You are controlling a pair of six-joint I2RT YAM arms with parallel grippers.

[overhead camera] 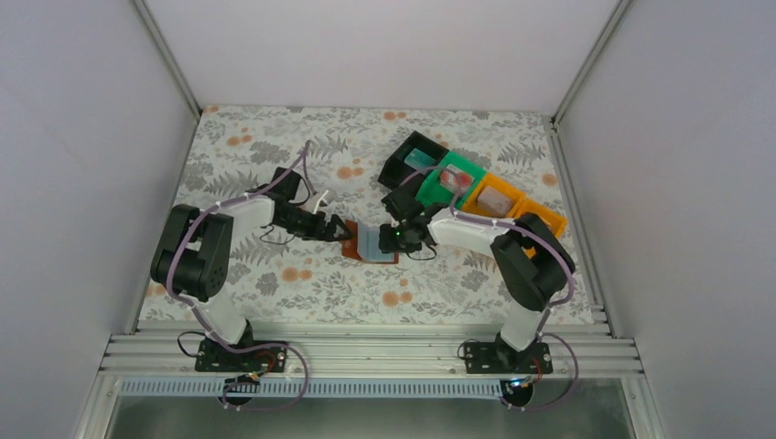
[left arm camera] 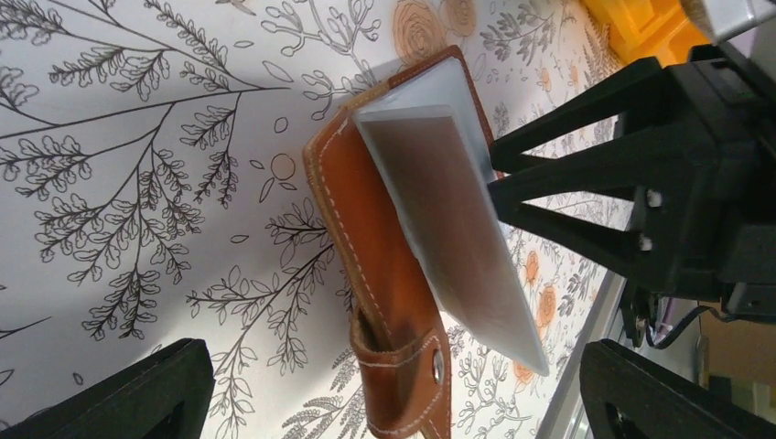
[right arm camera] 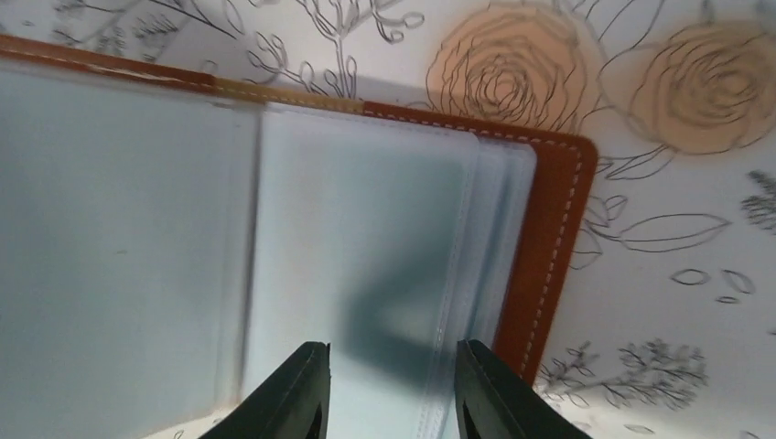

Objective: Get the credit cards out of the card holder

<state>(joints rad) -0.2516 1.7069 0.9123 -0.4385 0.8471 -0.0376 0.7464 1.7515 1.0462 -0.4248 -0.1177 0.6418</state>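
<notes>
Starting at the left, our left gripper (overhead camera: 340,229) sits just beside the left edge of the card holder (overhead camera: 371,245). Its jaws stand as wide as they go and it holds nothing. We cannot tell whether a fingertip touches the leather. In the left wrist view its two black fingers frame the card holder from the lower corners, well apart from each other, and the brown cover with pale stitching runs up between them. The snap tab (left arm camera: 412,366) with its metal stud is at the end nearest that camera. The card holder itself lies opened out on the floral cloth (overhead camera: 439,294), brown side down and pale blue-grey inside up. One leaf of its clear sleeves (right arm camera: 366,238) is raised off the cover and tilted. We cannot tell whether any credit cards are in those sleeves. Our right gripper (right arm camera: 393,366) hangs over the right half of the card holder, its jaws narrowed to a partial gap. Its tips are over the flat sleeves beside the raised leaf, and nothing is visibly clamped. Beyond the card holder, up and to its right, a black bin (overhead camera: 391,172), a green bin (overhead camera: 428,194) and orange bins (overhead camera: 549,219) stand in a touching row. Each has something flat inside, too small to make out.
</notes>
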